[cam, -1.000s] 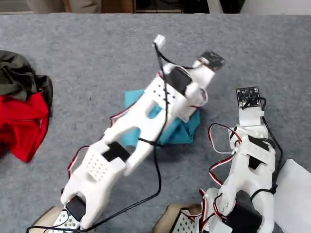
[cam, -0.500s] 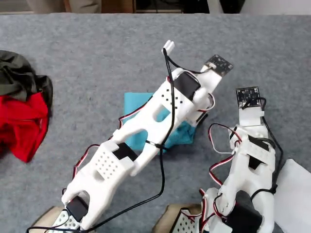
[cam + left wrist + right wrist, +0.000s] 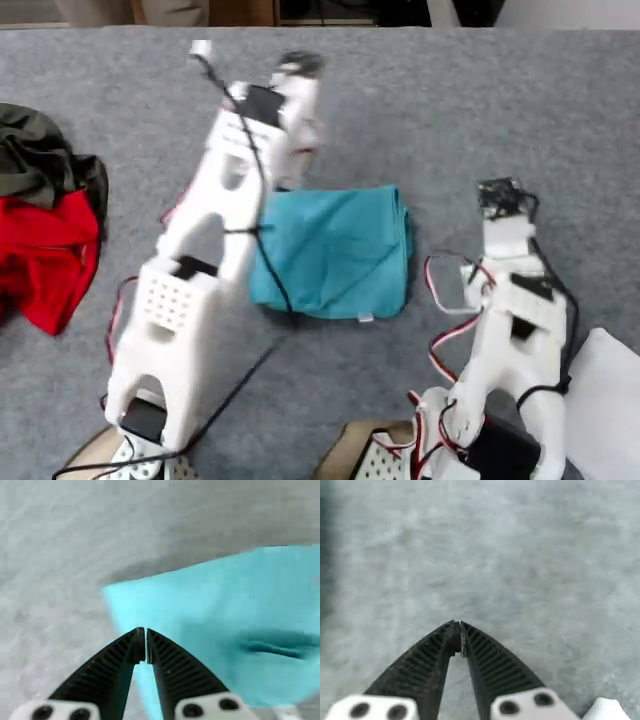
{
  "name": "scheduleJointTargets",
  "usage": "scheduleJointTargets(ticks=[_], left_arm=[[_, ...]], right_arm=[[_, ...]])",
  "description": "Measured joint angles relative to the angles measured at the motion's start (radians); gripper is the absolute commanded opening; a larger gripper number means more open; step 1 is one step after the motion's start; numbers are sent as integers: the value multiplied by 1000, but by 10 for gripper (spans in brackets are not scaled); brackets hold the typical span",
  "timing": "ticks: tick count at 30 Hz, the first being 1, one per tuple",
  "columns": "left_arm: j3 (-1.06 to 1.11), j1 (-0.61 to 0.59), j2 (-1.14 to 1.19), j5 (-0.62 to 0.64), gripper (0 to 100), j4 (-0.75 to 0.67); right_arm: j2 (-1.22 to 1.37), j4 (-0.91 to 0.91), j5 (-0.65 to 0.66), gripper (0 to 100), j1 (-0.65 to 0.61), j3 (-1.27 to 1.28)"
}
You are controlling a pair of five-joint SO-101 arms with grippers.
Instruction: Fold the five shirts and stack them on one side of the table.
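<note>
The folded teal shirt lies flat in the middle of the grey counter. The left end effector hangs over one corner of this shirt, its fingers pressed together with nothing between them. The right end effector is also closed and empty, above bare counter just beside the shirt. At the counter's left edge, a red shirt and a dark olive shirt lie crumpled, touching each other.

The folded shirt lies in the middle of the desk between the two arms, with the left tool over its corner, the right tool over the desk beside it, and a heap of loose shirts at the far left edge.
</note>
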Motion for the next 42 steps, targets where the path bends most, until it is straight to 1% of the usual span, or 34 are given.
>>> scheduleJointTargets(ticks=[4,7,9,12,15,19,23,27,35,42], left_arm=[[126,-100,0,-78,19,-26],[206,-164,0,-94,19,-77],[259,-195,0,-95,19,-117],[339,-221,0,-95,19,-167],[374,-232,0,-98,19,-209],[382,-241,0,-97,19,-236],[404,-238,0,-74,19,-281],[420,-241,0,-55,19,-307],[428,-261,3,-49,19,-334],[428,-275,3,-46,19,-353]], right_arm=[[-2,282,2,5,-133,-204],[-32,459,3,5,-249,-384],[-49,534,3,5,-341,-489],[-43,582,3,5,-486,-565],[37,583,3,5,-605,-585],[206,549,3,5,-690,-626],[350,575,3,5,-773,-740],[437,591,3,5,-795,-801],[551,566,3,5,-795,-804],[612,542,3,5,-723,-804]])
